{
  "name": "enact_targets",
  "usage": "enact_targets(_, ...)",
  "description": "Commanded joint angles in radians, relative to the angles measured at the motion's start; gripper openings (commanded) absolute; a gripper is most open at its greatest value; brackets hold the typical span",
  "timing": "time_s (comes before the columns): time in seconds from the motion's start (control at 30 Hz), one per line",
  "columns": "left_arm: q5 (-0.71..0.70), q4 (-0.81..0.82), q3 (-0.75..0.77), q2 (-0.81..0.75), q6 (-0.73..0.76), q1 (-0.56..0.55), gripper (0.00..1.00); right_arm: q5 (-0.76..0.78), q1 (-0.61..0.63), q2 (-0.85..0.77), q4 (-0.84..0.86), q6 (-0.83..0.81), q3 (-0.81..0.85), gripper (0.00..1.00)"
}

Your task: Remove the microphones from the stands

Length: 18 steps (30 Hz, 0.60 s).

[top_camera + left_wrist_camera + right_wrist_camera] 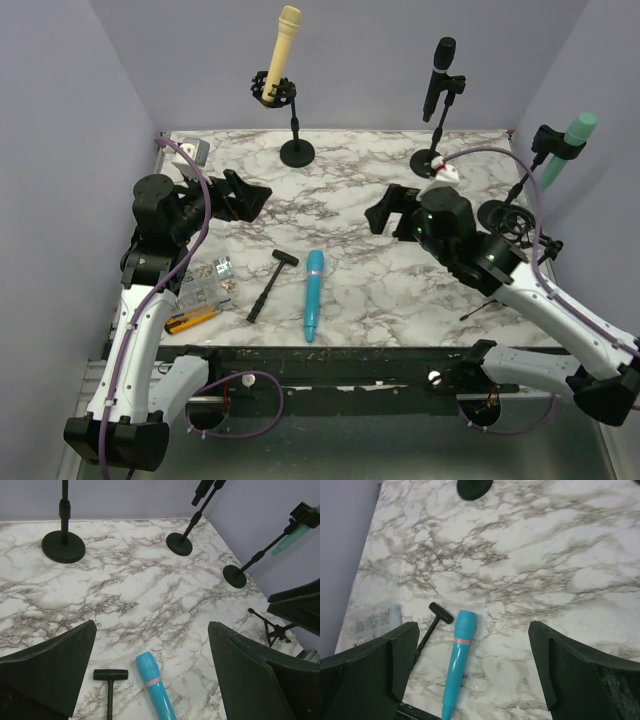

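On the marble table (350, 280), a blue microphone (314, 295) is lying at the near edge while left fingers (50, 672) and right fingers (580, 670) are gaping wide, gripping nothing.

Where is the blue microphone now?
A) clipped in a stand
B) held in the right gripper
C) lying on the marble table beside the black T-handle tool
C: the blue microphone lies flat on the marble table, just beside the black T-handle tool.
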Motion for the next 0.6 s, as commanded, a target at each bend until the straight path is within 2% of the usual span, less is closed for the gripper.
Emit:
enact_targets(0.0,0.045,0.025,0.001,-0.020,-0.014,0.008,0.97,0.255,0.003,-0.183,-0.278,-0.052,0.042,1.00)
enact_targets(0.23,0.063,0.035,-0.001,-0.013,-0.025,0.007,0.97,0.439,0.004,-0.360,-0.560,0.062,0.170,0.98)
enact_targets(0.4,0.065,0.035,-0.002,-0.011,-0.027,0.008,0.97,0.509,0.003,-0.478,-0.639,0.129,0.166,0.97)
enact_targets(0.57,0.131,0.067,-0.003,0.027,-0.045,-0.002,0.97,0.555,0.003,-0.490,-0.674,0.140,0.191,0.97)
